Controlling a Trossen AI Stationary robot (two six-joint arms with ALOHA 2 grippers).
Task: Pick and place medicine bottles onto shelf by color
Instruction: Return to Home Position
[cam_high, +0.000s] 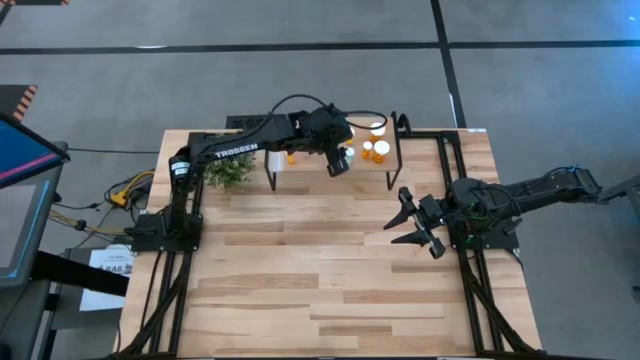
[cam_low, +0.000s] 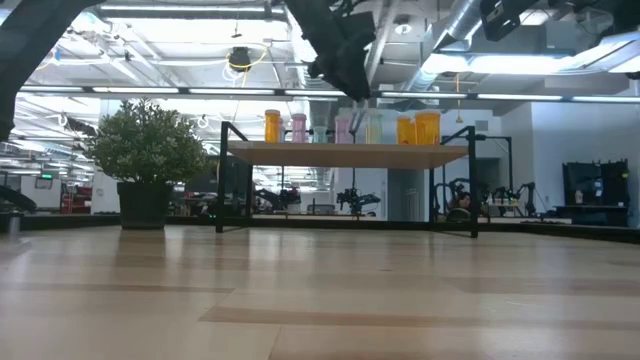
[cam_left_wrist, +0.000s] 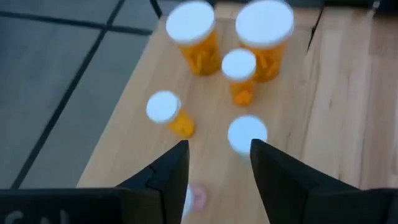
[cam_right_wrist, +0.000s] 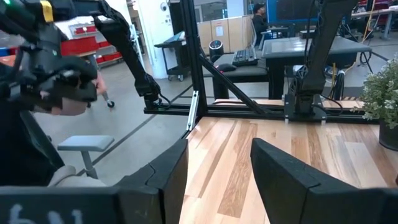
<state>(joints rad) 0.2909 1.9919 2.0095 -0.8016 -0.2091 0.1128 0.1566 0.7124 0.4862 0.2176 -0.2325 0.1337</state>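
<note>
The shelf (cam_high: 318, 160) (cam_low: 350, 154) stands on thin black legs at the table's far edge. The medicine bottles stand on it with their white caps up. In the left wrist view I see two large orange ones (cam_left_wrist: 193, 37) (cam_left_wrist: 264, 38), two small orange ones (cam_left_wrist: 239, 76) (cam_left_wrist: 168, 113), one whose white cap (cam_left_wrist: 247, 134) hides its body, and a pink one (cam_left_wrist: 196, 196) partly behind a finger. The low view shows orange (cam_low: 272, 125), pink (cam_low: 298, 127) and pale green (cam_low: 373, 127) bodies in a row. My left gripper (cam_high: 338, 162) (cam_left_wrist: 219, 158) hangs open above the shelf and holds nothing. My right gripper (cam_high: 415, 222) (cam_right_wrist: 219, 155) waits open over the table's right part.
A green potted plant (cam_high: 230, 172) (cam_low: 148, 160) stands left of the shelf. Black frame rails run along the table's left and right sides (cam_high: 470, 290). The wooden tabletop (cam_high: 320, 270) spreads toward the near edge. A person (cam_right_wrist: 37, 93) sits beyond the table in the right wrist view.
</note>
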